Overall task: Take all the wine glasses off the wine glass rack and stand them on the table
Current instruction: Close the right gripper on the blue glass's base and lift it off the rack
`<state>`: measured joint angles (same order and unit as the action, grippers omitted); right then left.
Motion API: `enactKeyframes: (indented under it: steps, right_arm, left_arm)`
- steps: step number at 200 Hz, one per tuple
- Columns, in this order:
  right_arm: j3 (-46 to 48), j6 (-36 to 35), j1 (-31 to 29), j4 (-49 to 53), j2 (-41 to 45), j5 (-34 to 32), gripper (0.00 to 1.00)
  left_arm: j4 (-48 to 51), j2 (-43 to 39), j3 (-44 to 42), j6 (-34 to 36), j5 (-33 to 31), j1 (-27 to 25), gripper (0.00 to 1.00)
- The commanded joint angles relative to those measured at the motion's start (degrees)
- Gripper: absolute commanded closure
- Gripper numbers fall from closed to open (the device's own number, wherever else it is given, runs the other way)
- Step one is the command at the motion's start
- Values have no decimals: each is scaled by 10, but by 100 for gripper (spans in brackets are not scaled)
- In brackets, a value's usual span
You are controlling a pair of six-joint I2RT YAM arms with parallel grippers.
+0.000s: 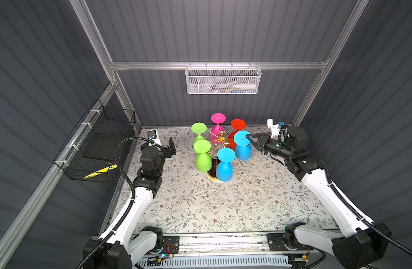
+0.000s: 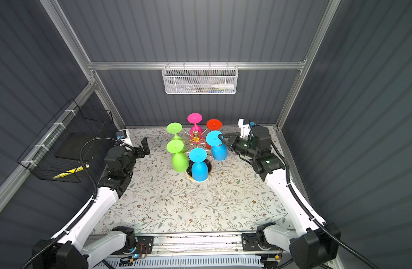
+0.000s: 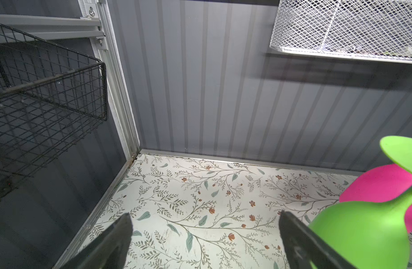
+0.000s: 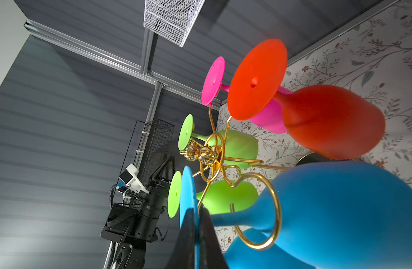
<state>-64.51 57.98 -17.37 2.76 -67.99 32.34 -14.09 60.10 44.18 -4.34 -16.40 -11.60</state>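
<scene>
My right gripper [image 1: 249, 139] is clamped shut on the foot of the blue wine glass [image 1: 243, 151], which hangs bowl-down, stem ringed by the gold rack [image 1: 220, 137], ready, I judge, to slide outward; my left gripper [image 3: 205, 215] idles wide open.

No legible text; print on marker [image 2: 223, 86] in white mesh basket [image 2: 174, 81] too small.

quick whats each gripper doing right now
left gripper: open, holding nothing
right gripper: shut on the foot of the blue wine glass
</scene>
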Motion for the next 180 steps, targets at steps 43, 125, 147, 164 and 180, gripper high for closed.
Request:
enactKeyframes:
  steps: [43,125,147,164,180]
  right_arm:
    - [-48,-19,-30,-9,-39,-28,100]
    - [-65,-52,-61,58,-45,-35,100]
    - [-51,-56,-62,74,-27,-48,100]
    - [-41,-61,-62,88,-11,-63,100]
    - [-29,-64,-62,96,6,-78,100]
  left_arm:
    - [7,-26,2,-1,2,-2,0]
    - [8,-33,0,-2,2,-2,0]
    - [8,-33,1,-4,2,-2,0]
    - [8,-32,1,-6,2,-2,0]
    - [8,-31,1,-7,2,-2,0]
